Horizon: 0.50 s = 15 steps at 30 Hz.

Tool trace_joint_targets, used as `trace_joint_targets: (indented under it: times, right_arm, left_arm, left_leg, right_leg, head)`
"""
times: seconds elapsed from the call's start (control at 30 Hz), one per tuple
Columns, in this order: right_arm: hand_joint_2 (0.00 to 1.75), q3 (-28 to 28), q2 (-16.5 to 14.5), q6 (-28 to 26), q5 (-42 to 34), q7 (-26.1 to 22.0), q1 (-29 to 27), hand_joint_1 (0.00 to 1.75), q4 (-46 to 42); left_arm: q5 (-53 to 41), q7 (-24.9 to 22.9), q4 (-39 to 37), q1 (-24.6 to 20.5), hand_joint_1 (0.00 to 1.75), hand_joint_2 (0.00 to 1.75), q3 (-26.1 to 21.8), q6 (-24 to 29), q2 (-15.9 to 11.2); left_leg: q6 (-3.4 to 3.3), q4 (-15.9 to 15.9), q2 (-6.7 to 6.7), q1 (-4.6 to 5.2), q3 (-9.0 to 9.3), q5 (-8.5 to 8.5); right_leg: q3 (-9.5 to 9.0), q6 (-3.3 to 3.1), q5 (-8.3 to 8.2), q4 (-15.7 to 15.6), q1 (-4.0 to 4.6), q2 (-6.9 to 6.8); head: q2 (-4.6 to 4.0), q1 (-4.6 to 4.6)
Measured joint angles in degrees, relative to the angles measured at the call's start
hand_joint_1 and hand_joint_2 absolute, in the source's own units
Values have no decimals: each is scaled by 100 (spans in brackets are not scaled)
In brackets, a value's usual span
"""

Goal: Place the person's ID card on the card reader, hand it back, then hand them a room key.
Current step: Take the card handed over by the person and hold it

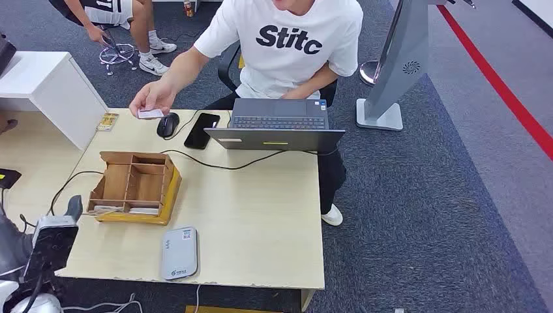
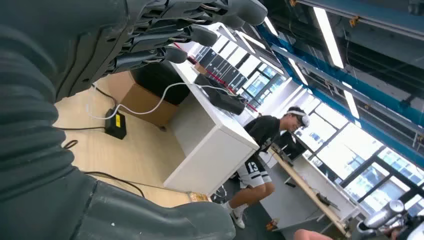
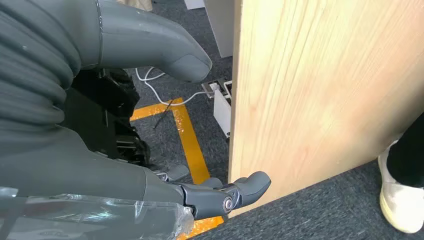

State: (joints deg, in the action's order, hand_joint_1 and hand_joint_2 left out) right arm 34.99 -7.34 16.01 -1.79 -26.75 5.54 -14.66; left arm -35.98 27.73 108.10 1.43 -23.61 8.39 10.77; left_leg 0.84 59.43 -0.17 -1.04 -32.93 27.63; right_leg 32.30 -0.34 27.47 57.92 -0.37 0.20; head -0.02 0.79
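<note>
A seated person in a white shirt holds a small pale ID card (image 1: pixel 150 113) out over the far left of the table, above the black mouse (image 1: pixel 167 124). The grey card reader (image 1: pixel 180 252) lies flat near the table's front edge. A wooden compartment box (image 1: pixel 134 186) stands left of centre, with pale cards (image 1: pixel 143 210) in its front slot. My left wrist (image 1: pixel 49 244) is at the table's front left corner, well short of the card. My left hand (image 2: pixel 150 35) has its fingers spread and holds nothing. My right hand (image 3: pixel 125 175) hangs open beside the table's wooden side panel (image 3: pixel 310 90).
An open laptop (image 1: pixel 280 124) and a black phone (image 1: pixel 202 130) sit at the far side, with a cable running across the tabletop (image 1: pixel 261 208). A white cabinet (image 1: pixel 45 85) stands to the left. Another person sits at the back left. Yellow floor tape (image 3: pixel 187 135) runs under the table.
</note>
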Motion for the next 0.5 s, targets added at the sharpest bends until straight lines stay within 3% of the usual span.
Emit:
trace_joint_targets:
  times: [0.5]
  right_arm:
    - [175,-74,-61,-41,295,23,199,0,-1]
  left_arm:
    - [-1639,-1112,-1041,-1044,0,175,1517,194,-763]
  left_leg:
    - [-1,2,1,0,-3,-8]
  right_leg:
    - [3,1,-10,0,0,2]
  head:
    - [0,-1]
